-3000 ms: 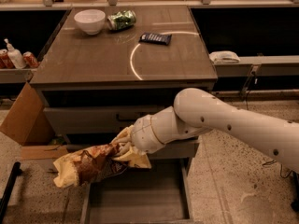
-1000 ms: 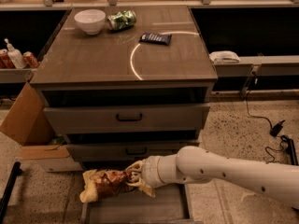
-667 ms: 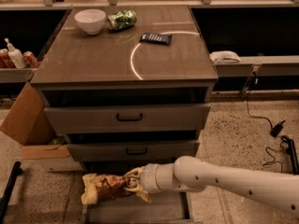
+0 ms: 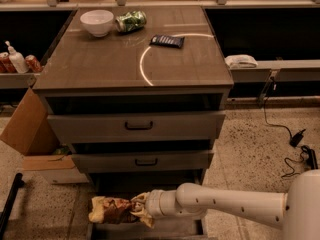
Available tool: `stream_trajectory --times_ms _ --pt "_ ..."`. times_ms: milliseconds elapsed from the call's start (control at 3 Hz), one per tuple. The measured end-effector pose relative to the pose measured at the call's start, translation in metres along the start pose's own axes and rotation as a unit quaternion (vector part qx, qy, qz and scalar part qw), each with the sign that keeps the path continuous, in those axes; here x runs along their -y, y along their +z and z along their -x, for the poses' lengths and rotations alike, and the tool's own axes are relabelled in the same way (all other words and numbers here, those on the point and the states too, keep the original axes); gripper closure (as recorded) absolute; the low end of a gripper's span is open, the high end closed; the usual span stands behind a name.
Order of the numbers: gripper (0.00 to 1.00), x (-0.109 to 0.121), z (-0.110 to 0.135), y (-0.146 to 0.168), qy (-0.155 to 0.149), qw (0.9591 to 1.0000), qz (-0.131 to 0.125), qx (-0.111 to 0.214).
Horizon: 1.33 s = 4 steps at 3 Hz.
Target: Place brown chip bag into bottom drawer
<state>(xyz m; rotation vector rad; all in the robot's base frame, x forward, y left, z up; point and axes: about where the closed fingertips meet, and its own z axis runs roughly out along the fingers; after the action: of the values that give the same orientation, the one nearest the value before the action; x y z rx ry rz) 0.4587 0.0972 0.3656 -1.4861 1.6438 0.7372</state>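
1. Large glossy brown chip bag with pale yellow ends (image 4: pixel 112 210) hangs low in front of the cabinet, above the left part of the open grey-brown wooden bottom drawer (image 4: pixel 170 231). I cannot tell whether its far end overhangs the left wall.
2. Gripper (image 4: pixel 143 210) on the white arm sits at the bag's right end, jaws clenched on the bunched yellow foil.
3. Risk: letting go here. The bag sits off-centre, so it may drape over the wall or slide onto the speckled floor.
4. Risk: the pinch holds one end only, so slick foil may slip or twist free early.
5. Risk: the puffy bag may stand above the low walls and foul the grey drawer front with black bar handle (image 4: pixel 145 161) above.
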Motion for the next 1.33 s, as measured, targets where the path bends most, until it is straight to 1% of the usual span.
stream_trajectory --times_ms 333,667,1000,1333 --pt "0.81 0.003 -0.032 0.024 0.029 0.9994 -0.011 -0.015" --pt "0.57 0.014 -0.056 0.036 0.052 0.9979 -0.031 -0.023" --pt "0.36 0.024 -0.071 0.038 0.063 0.9965 -0.048 -0.027" --pt "0.11 0.030 -0.082 0.037 0.071 0.9953 -0.058 -0.030"
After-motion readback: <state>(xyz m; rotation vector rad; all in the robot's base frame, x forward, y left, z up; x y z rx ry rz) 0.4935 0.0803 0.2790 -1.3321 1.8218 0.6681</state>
